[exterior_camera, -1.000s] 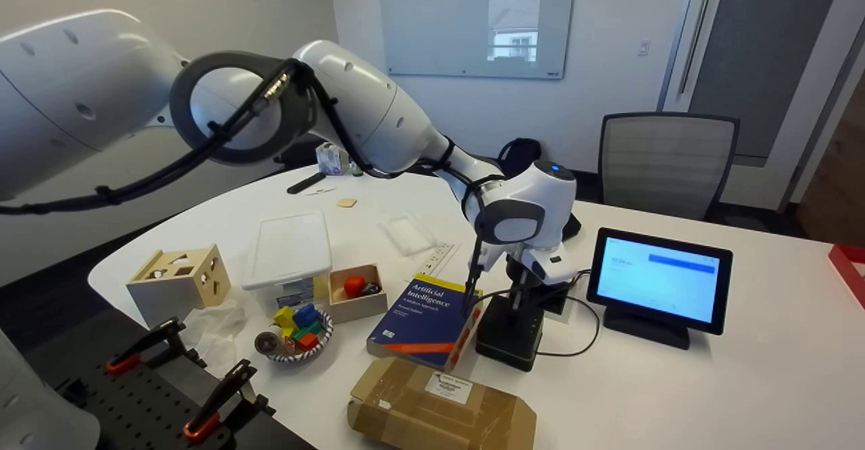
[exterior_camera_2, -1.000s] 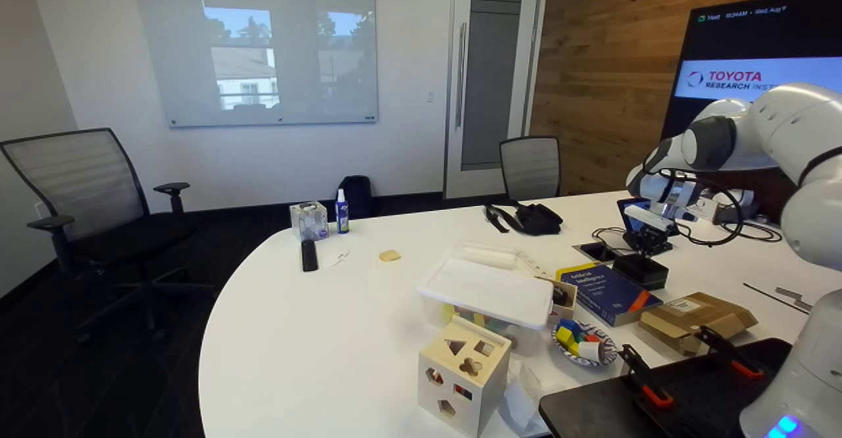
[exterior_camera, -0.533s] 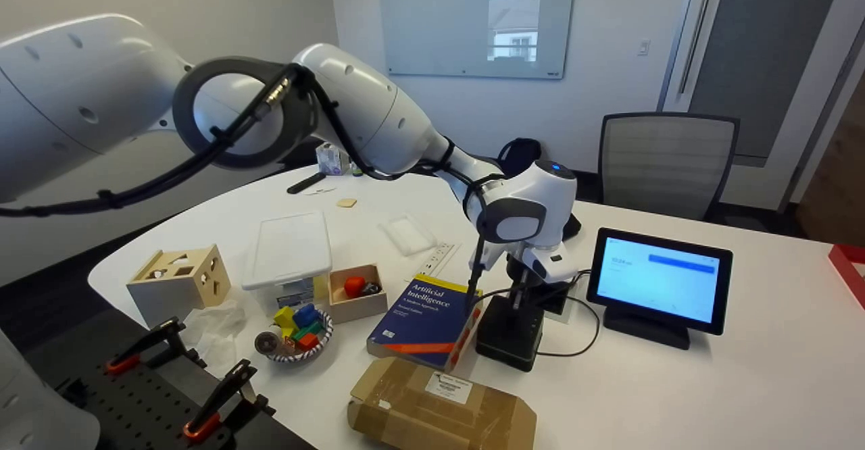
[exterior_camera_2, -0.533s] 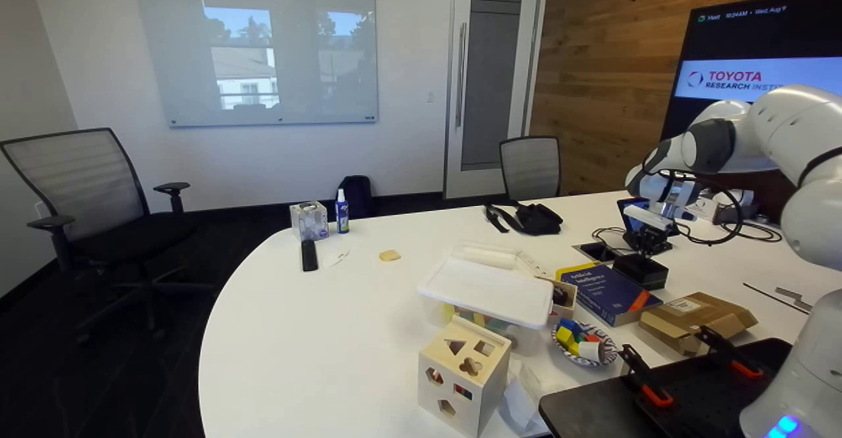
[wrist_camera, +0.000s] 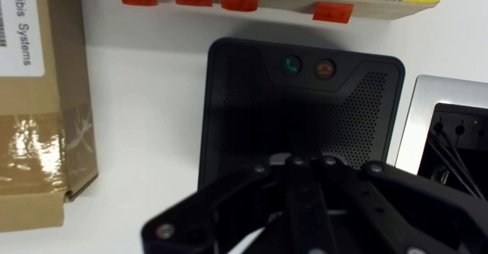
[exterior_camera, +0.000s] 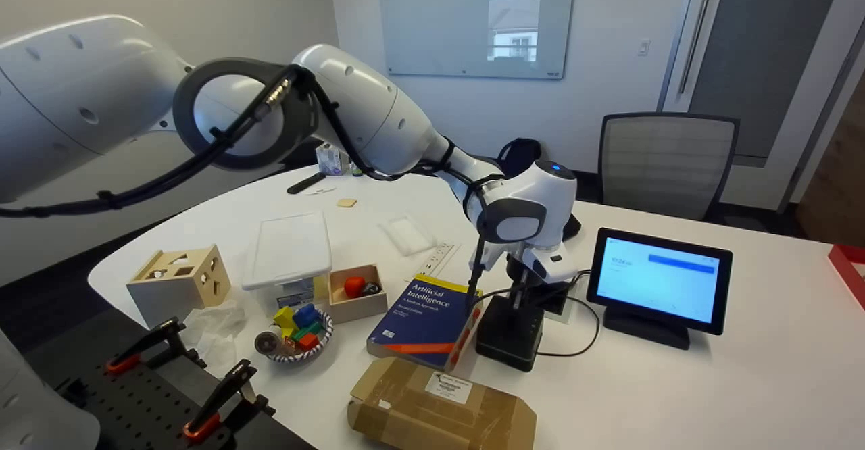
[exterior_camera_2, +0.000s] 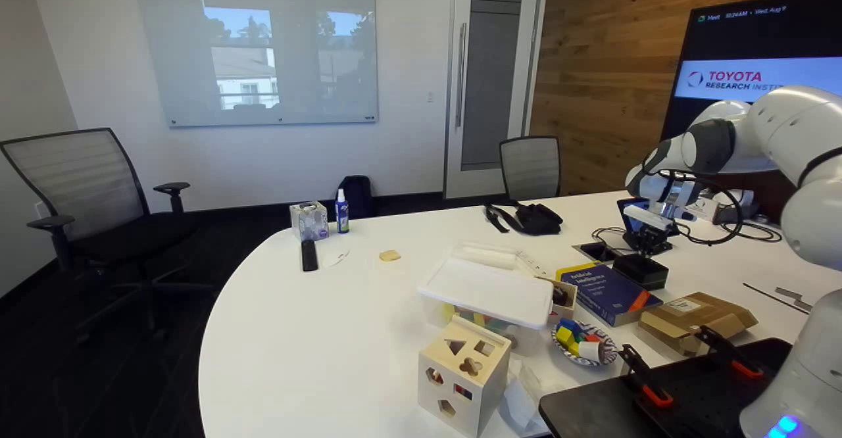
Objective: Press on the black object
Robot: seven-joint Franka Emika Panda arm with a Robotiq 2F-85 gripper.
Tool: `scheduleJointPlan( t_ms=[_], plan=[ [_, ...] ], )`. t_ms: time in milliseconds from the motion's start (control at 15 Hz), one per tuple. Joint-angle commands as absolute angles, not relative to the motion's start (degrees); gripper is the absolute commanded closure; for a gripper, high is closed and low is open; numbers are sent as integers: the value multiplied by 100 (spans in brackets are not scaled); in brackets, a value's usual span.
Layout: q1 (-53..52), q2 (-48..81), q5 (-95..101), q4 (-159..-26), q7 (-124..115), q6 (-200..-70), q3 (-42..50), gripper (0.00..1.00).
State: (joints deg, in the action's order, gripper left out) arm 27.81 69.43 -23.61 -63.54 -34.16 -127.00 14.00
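Near the wrist view's centre, the black speakerphone (wrist_camera: 293, 101) lay under the gripper (wrist_camera: 310, 158), clenched on nothing, and the hand was holding still; pressing might have begun, though contact was hidden.

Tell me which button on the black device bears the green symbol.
On the black device, the button nearer the cardboard box: its handset symbol is green, while the other button bears an orange one.

White table (exterior_camera_2: 309, 346), black object (wrist_camera: 328, 111), book (exterior_camera: 420, 318), perhaps wrap (exterior_camera: 219, 332)
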Motion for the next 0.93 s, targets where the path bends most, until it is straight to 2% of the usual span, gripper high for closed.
scheduleJointPlan(
  t_ms=[0,533,867],
  plan=[
    [2734,7245,-2435,-6461,-3463,-12753,1275,100],
    [2610,6508,-2421,-6876,-3380,-12586,1288,100],
    [2266,5662,-2385,-7671,-3283,-12814,1307,100]
  ],
)
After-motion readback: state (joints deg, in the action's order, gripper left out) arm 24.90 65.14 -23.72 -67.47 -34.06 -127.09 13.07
